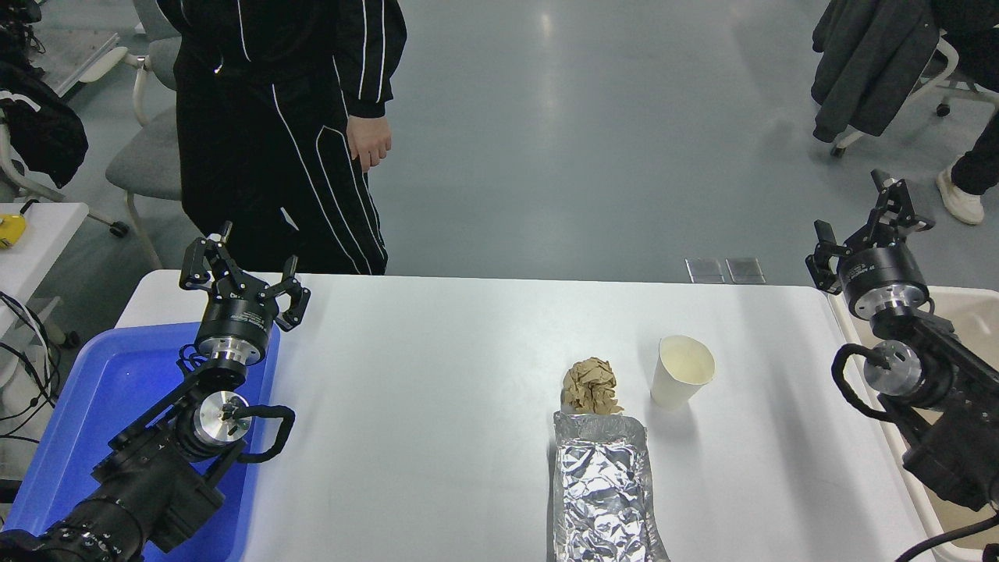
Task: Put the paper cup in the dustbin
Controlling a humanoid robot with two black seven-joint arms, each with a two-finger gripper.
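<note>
The paper cup [680, 371] is white with a cream inside and stands upright on the white table [437, 406], right of centre. The dustbin [972, 320] is beige and sits off the table's right edge, mostly hidden behind my right arm. My right gripper [858, 226] is open and empty, raised above the table's far right corner, well right of the cup. My left gripper [243, 273] is open and empty, parked at the lower left over the blue tray.
A crumpled brown paper ball [591, 385] lies just left of the cup, against a long foil-wrapped pack [602, 492]. A blue tray [109, 406] sits at the left. A person in black [281, 133] stands at the far left side.
</note>
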